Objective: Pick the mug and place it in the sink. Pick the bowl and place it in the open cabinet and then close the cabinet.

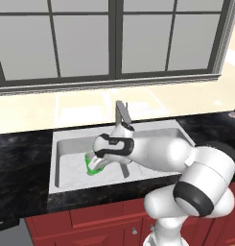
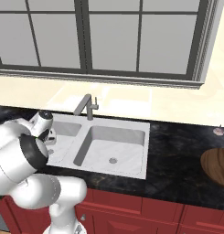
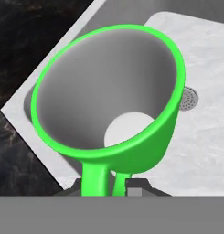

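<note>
One green mug (image 3: 113, 105) sits right in front of the hand camera, mouth wide toward us, pale grey inside with a lighter round bottom showing. Its handle drops to the bottom edge and runs between the two dark finger tips (image 3: 136, 189), and the hand (image 3: 106, 191) is clamped on that handle, jaws nearly together. Behind the mug lies the marbled floor of the sink, and there is a round drain (image 3: 190, 97) peeking out just past the green rim. Black speckled stone shows off in the corner beyond the sink's edge.

Over to the left base camera: the white arm (image 1: 186, 173) rises from low right, bends over the red drawer fronts (image 1: 99, 216) and reaches down into the sink (image 1: 66, 158). The mug (image 1: 95, 166) hangs at the hand (image 1: 97, 161), tilted, in the left basin as seen here, low against its floor; whether it touches, I cannot tell. Just behind the wrist stands the squared grey faucet (image 1: 121, 115) at the back rim.

From the right base camera the arm's big joint blocks the near basin, and the far one lies open with its drain plain to see. Along the black surface (image 2: 177, 160), well apart from the sink, the brown wooden bowl (image 2: 217, 167) pokes in at the frame's edge. Farthest back, a pale sill and a dark-framed window (image 2: 86, 36) close the scene.
</note>
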You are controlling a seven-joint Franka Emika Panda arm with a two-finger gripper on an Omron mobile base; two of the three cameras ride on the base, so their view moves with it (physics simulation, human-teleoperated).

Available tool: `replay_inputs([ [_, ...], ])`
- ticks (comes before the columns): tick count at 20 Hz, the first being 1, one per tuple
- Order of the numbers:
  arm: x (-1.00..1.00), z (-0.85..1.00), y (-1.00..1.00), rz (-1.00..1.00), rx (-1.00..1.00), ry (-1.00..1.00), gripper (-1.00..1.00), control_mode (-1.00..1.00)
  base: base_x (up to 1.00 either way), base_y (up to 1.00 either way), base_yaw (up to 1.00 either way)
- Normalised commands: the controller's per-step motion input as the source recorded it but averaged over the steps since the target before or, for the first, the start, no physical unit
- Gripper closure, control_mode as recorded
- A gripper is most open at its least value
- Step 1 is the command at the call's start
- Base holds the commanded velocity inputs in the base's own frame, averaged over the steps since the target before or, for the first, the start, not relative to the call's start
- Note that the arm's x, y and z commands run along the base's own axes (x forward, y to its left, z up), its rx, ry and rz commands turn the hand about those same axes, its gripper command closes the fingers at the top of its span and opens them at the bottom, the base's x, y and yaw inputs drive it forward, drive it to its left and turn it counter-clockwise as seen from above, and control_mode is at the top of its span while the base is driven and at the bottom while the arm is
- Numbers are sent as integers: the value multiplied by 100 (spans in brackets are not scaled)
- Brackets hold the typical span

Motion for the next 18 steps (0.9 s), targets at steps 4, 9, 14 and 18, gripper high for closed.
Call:
replay_inputs([
  [4,22,-24,3,0,5,0,100,-100,0,0,0],
  [9,20,-29,2,0,6,0,100,-100,0,0,0],
  [14,23,-31,7,0,5,0,100,-100,0,0,0],
  [18,34,-32,21,0,2,0,100,-100,0,0,0],
])
